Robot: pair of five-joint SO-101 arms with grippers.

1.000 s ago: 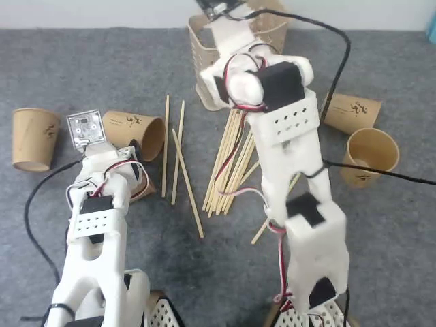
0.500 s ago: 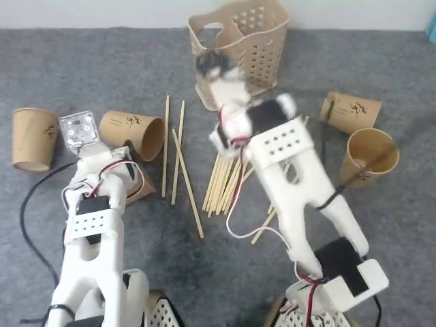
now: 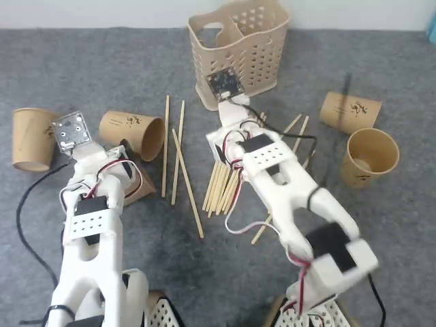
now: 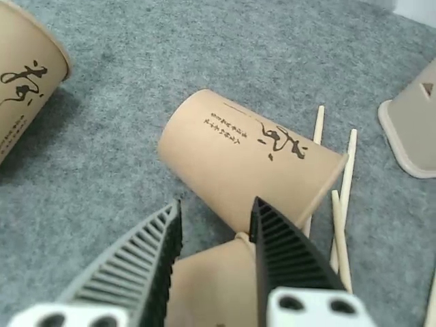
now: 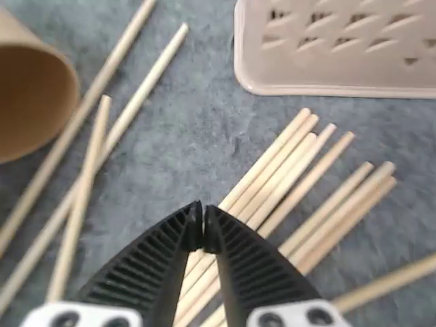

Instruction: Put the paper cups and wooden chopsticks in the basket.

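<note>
Chopsticks (image 3: pixel 225 178) lie in a loose bundle on the grey mat (image 3: pixel 88 61), just in front of the upright basket (image 3: pixel 262 41). The right gripper (image 5: pixel 203 212) hangs directly over the bundle with its jaws pressed together and nothing between them. Whether the tips touch the sticks cannot be told.

Three loose sticks (image 3: pixel 174 146) lie between the bundle and a paper cup on its side (image 3: pixel 133 133). The left gripper (image 4: pixel 214 211) is near that cup, jaws apart. It straddles another tipped cup (image 4: pixel 204 286) (the cup's edge lies between the ribbed fingers, but they do not grip it). The cup on its side lies just beyond the fingertips.

A third cup (image 3: pixel 30 138) sits at the far left of the mat. Well off to the right, apart from both grippers, are two more: one lying down (image 3: pixel 351 112) and, just beside it, one standing mouth up (image 3: pixel 368 157).
</note>
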